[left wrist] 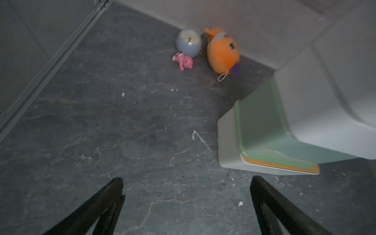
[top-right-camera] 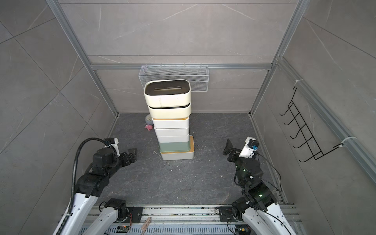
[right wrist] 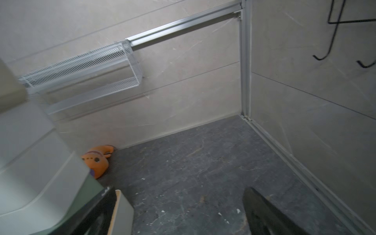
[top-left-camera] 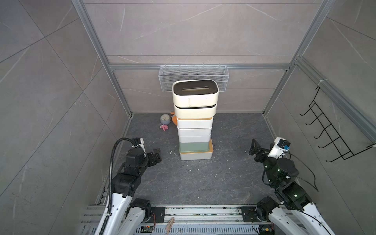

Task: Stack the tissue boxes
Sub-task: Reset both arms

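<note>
Grey floor [top-left-camera: 193, 179] bears the stacked tissue boxes [top-left-camera: 195, 122] mid-frame. Left gripper [top-left-camera: 157, 155] and right gripper [top-left-camera: 254, 150] flank them, spread wide, empty.

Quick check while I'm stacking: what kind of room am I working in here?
Probably a mock bathroom corner built as a test cell: stone-look wall panels set in a bare metal frame, a wire basket hung on the back wall, and a black hook rack on the side wall.

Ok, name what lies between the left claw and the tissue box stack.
Between left claw and tissue box stack: floor, bare except one thin bent white scrap, seen in both top views.
</note>
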Controlling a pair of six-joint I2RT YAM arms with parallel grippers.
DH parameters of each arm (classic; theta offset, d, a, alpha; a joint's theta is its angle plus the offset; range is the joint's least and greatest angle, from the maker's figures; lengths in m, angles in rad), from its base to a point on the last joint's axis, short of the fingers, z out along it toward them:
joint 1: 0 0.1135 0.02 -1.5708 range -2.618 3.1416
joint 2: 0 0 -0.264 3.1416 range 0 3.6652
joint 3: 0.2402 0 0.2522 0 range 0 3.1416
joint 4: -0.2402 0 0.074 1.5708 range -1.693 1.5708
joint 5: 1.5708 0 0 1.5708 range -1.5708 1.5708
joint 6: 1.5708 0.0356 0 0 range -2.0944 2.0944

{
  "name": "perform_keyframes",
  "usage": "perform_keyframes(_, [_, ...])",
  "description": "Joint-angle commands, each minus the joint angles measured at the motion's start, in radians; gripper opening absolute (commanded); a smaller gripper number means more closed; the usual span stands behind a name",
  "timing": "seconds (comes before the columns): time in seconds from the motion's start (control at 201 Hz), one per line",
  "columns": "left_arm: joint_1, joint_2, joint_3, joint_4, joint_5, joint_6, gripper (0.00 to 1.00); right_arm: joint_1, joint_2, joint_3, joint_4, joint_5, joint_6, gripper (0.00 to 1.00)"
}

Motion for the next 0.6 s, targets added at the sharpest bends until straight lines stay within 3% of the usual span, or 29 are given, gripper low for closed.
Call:
perform_keyframes(0.0, [0.004, -0.005, -0.091, 0.271, -0.224, -0.083, 1.0, -0.001, -0.037, -0.168, 0.245, 0.173, -0.108, 1.0])
perform_keyframes(0.07, [0.004, 0.034, -0.16, 0.39, -0.328, -0.141, 1.0, -0.012, -0.027, -0.319, 0.447, 0.251, -0.109, 1.0])
perform_keyframes(0.135, [0.004, 0.107, -0.185, 0.442, -0.408, -0.13, 1.0, -0.042, -0.003, -0.432, 0.62, 0.241, -0.113, 1.0])
perform_keyframes(0.254, [0.005, 0.198, -0.209, 0.517, -0.575, -0.065, 1.0, -0.133, 0.113, -0.464, 0.642, 0.226, -0.076, 1.0])
perform_keyframes(0.449, [0.005, 0.308, -0.274, 0.788, -0.625, 0.193, 1.0, -0.31, 0.445, -0.46, 0.791, 0.104, 0.061, 1.0])
perform_keyframes(0.533, [0.013, 0.397, -0.306, 0.943, -0.569, 0.279, 1.0, -0.322, 0.635, -0.459, 1.028, 0.086, 0.011, 1.0])
perform_keyframes(0.593, [0.023, 0.466, -0.317, 1.009, -0.519, 0.324, 1.0, -0.323, 0.738, -0.407, 1.071, 0.052, -0.029, 1.0])
